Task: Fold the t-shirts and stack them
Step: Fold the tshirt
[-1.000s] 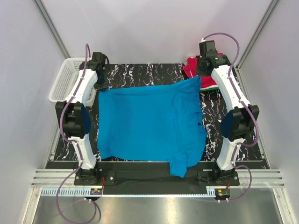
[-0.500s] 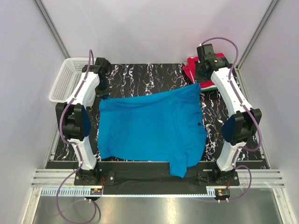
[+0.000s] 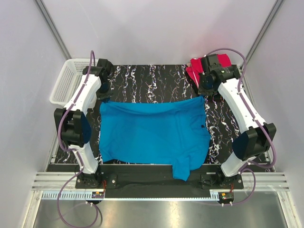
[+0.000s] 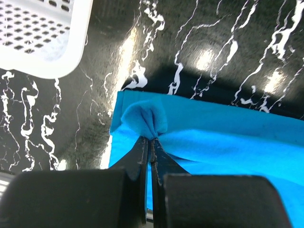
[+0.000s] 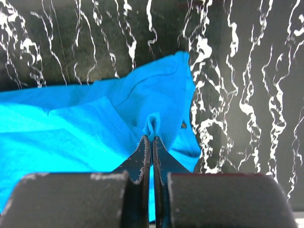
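A bright blue t-shirt [image 3: 152, 133] lies spread on the black marbled mat [image 3: 152, 78], one sleeve hanging over the near edge. My left gripper [image 3: 103, 99] is shut on a pinch of the shirt's far left corner; in the left wrist view the cloth [image 4: 228, 137] bunches at the closed tips [image 4: 152, 138]. My right gripper [image 3: 203, 97] is shut on the far right corner, and the right wrist view shows a small fold of blue cloth [image 5: 71, 128] squeezed between its tips [image 5: 152, 137]. A red folded t-shirt [image 3: 195, 66] sits at the back right, partly hidden by the right arm.
A white mesh basket [image 3: 64, 80] stands at the back left, on the mat's corner; its rim [image 4: 38, 42] shows close to the left gripper. Grey walls and metal rails enclose the table. Bare mat lies beyond the shirt's far edge.
Both grippers have drawn the blue shirt's far edge toward the near side, so more bare mat shows behind it. The right arm still partly covers the red stack.
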`<state>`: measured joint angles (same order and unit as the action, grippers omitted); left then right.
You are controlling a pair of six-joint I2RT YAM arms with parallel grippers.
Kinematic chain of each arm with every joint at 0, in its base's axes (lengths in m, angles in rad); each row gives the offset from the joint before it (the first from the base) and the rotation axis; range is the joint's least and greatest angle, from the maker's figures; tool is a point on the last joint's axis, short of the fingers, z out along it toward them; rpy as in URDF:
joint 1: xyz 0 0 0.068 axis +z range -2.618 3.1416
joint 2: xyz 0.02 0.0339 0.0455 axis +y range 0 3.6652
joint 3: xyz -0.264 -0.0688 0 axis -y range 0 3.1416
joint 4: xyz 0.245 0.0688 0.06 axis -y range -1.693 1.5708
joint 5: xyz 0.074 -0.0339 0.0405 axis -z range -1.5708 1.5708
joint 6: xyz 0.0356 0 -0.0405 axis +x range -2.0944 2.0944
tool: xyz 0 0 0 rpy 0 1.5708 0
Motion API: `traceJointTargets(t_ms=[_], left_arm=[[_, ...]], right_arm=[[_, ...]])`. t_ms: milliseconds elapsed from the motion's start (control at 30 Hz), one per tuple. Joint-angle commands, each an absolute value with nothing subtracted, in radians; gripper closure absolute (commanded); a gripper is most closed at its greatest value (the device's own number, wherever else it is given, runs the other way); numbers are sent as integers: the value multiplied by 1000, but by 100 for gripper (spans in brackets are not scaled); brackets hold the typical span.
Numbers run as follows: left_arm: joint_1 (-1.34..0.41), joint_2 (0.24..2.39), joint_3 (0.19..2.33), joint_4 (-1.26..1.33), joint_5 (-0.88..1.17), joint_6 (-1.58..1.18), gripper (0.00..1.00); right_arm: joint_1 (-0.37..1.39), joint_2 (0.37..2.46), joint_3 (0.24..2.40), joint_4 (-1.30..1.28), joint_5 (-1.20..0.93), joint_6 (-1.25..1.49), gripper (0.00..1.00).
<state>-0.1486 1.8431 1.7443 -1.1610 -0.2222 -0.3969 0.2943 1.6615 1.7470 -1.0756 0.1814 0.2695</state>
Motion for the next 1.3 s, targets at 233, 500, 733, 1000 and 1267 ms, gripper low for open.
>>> traceJointTargets(t_ms=[233,500,733,1000,1267], left_arm=[[-152,1740,1672,-1189,-272,-413,100],[-163,1733,1635,-1206,-256,-417,100],[-182,1743,1611,-1236,-244,-407,100],[-193,1721,1537,-1246,-241,-408,100],[-193,1689,1500,-1253,-268,-416,100]], right_arm=[[305,1549,1695,-1144,160,302,100],[307,1525,1637,-1161,121,314,100],[307,1519,1592,-1180,92,322,100],[307,1508,1566,-1198,83,334,100],[307,1471,1509,-1209,101,341,100]])
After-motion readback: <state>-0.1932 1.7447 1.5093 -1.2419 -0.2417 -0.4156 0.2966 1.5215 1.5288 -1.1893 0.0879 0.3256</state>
